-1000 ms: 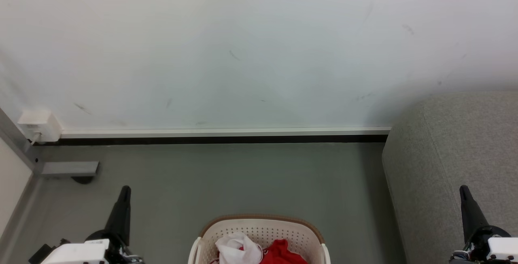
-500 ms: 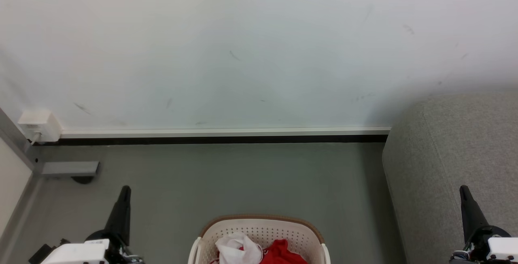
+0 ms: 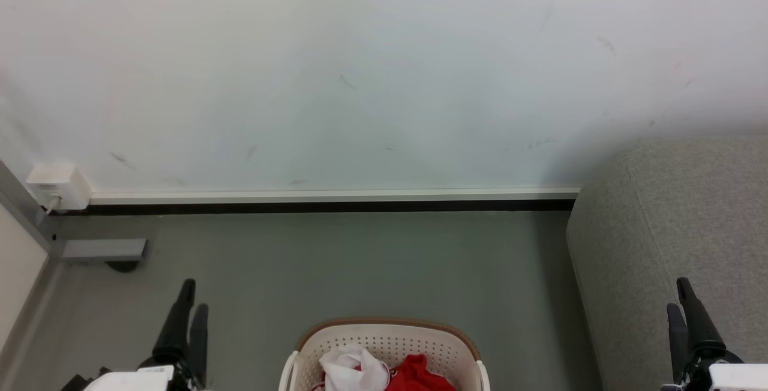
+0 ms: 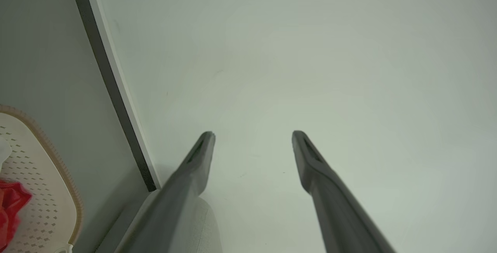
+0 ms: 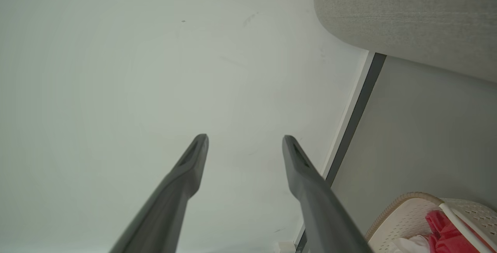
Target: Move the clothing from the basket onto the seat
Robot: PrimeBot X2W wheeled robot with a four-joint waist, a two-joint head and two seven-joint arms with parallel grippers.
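Clothing [image 3: 420,376], a red garment with a white piece beside it, is seen lying inside the oval laundry basket [image 3: 390,324]. The basket stands on the grey floor [image 3: 360,259] at the lower middle of the head view, between the two arms. No garment is yet held, so the task is judged to be at its opening step, the reach into the basket.

The left gripper [image 3: 195,295] is held to the basket's left. The right gripper [image 3: 677,295] is held to its right, shown against the sofa [image 3: 690,211]. In both wrist views the fingers are parted wide with nothing between them, pointed toward the white wall [image 3: 360,79].

For the next move, one gripper must be turned downward, brought inward over the rim, lowered onto a raised fold of cloth and closed. The sofa, the seat of the task, stands near the basket's right side but apart from it, so a short carry is expected.

A skirting board [image 3: 330,198], a white socket box [image 3: 57,186] and a grey bracket [image 3: 102,249] are noted along the wall, well apart from that route. Nothing is seen to block it, though the basket's perforated wall may catch a finger.
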